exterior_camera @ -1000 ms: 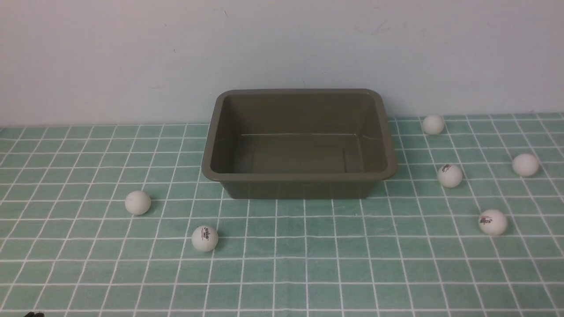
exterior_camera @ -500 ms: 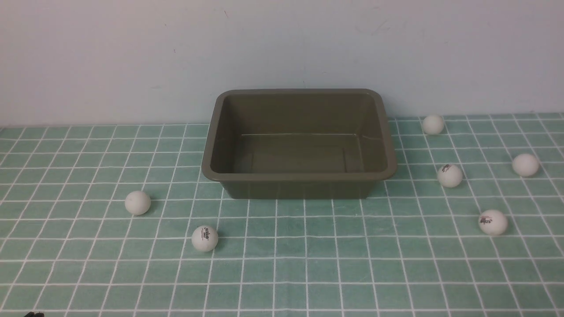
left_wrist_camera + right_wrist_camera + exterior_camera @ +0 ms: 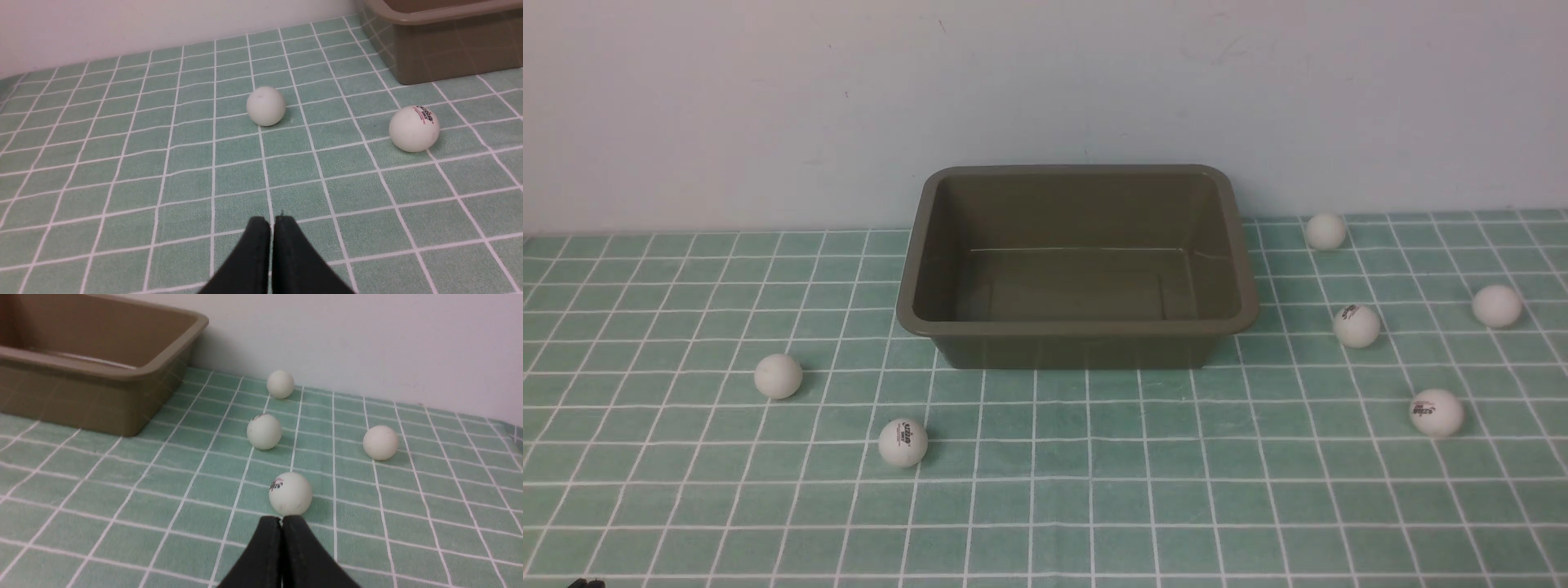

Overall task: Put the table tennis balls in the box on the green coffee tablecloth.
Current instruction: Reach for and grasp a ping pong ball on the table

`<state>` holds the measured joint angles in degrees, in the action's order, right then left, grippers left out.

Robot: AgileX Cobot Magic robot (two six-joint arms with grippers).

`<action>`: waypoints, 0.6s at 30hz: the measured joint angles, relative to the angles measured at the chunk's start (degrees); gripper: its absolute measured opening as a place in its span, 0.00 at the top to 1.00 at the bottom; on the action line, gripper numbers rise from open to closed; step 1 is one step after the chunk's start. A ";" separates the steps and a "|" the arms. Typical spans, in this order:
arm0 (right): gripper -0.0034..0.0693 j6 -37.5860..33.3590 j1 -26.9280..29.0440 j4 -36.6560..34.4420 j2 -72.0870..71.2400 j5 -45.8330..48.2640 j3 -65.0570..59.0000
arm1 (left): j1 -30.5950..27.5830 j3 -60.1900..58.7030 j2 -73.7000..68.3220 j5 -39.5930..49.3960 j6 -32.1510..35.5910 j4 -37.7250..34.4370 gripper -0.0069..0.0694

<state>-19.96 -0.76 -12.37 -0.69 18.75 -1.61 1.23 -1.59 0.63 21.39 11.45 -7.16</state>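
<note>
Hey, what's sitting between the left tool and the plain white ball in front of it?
Only bare green tablecloth. In the left wrist view, the shut left tool and the plain ball stand apart with nothing between them.

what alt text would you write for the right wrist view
Four white table tennis balls lie apart on the green checked tablecloth, the nearest just ahead of the shut right tool. The olive-brown box stands beside them, before a pale wall.

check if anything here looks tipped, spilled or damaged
Nothing stands out. The box sits upright and empty on the green tablecloth, which lies flat. Six table tennis balls rest apart on the cloth, two to its left and four to its right.
</note>
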 joint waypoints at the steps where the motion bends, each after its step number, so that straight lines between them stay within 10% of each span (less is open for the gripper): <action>1: 0.98 0.26 0.00 -1.41 0.00 -1.38 -0.05 | 0.00 0.00 0.00 0.00 0.00 0.00 0.91; 18: 0.98 3.58 0.00 -25.08 0.00 -16.16 -0.05 | 0.00 0.00 0.00 0.00 0.00 0.00 0.91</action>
<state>-16.37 -0.76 -37.46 -0.69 2.60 -1.66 1.23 -1.59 0.63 21.39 11.45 -7.16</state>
